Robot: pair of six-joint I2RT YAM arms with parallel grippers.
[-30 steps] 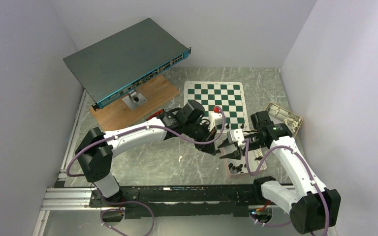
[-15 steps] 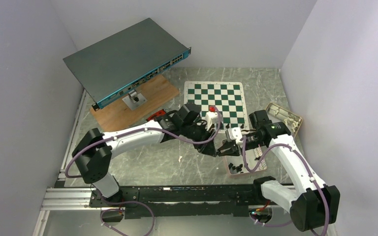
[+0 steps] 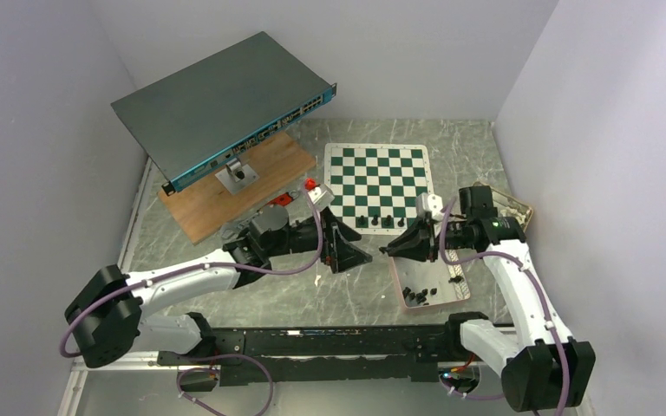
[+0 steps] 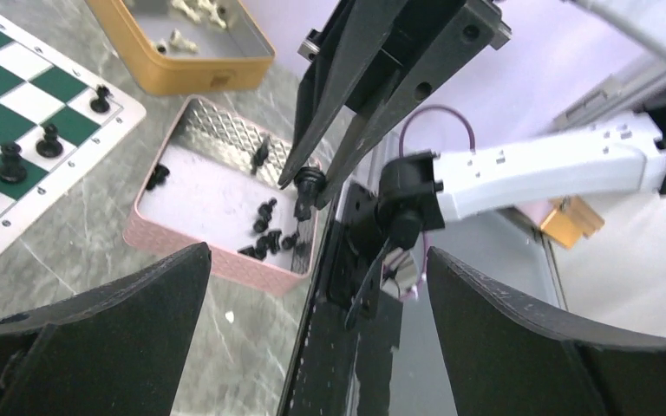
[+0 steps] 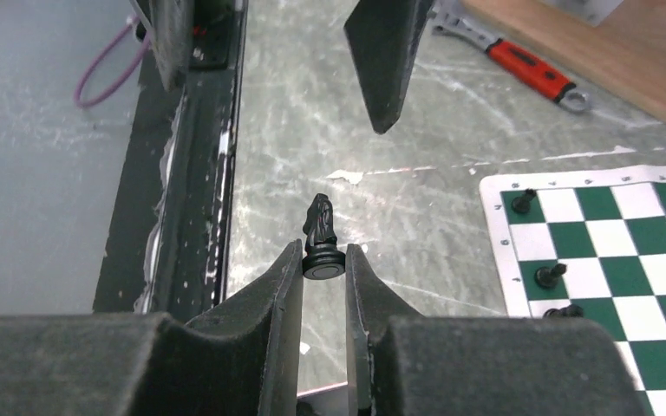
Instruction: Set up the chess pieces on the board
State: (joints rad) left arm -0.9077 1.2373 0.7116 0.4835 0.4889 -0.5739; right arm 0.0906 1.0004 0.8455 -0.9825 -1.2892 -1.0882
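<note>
Nearest the bases: pink tray (image 4: 217, 256) on the marble table (image 3: 312, 286), cluster of loose chess pieces (image 4: 269, 234) inside. Just off its far left corner, raised above the table: right gripper (image 5: 323, 256) clamped on one black piece (image 5: 322, 227), pinched at the round base, top pointing away from the fingers toward the left arm. Piece type: knight. Facing it, close but not touching: left gripper (image 4: 316, 253), spread wide, holding nothing. Beyond both: the board (image 3: 380, 165), flat on the table, row of four black pieces (image 3: 380, 222) standing along its near edge. Right of the board: tan tin (image 4: 182, 76) with white pieces (image 4: 192, 9) inside. Left of it: red-handled wrench (image 5: 529, 74) lying by a wooden slab (image 3: 225, 186). Farthest back: grey network switch (image 3: 225, 100), tilted on a stand over the slab, port side facing the board.
</note>
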